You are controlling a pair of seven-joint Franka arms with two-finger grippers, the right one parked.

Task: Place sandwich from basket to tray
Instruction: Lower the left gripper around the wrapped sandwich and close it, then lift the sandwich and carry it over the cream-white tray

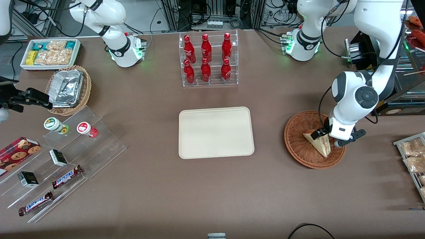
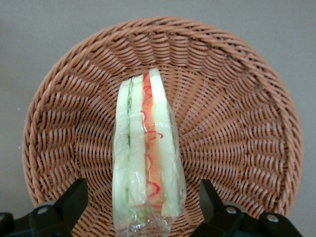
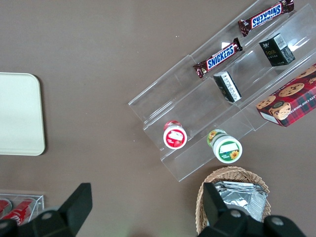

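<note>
The front view looks down from high at the counter's near edge, taking in its whole top; the left wrist view hangs close above the basket (image 2: 163, 123), between the open gripper (image 2: 138, 207) fingers; both share basket (image 1: 300, 139) and sandwich (image 1: 319, 143); the right wrist view looks straight down near the parked arm's end, sharing the tray (image 3: 19, 113) corner.

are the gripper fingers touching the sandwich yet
Apart. The left wrist view shows the gripper open, basket weave visible between each finger and the sandwich.

Brown table (image 1: 159, 199), tray (image 1: 215, 132) at centre, basket (image 1: 298, 146), bottle rack (image 1: 209, 59), tool (image 1: 327, 139) over basket
</note>
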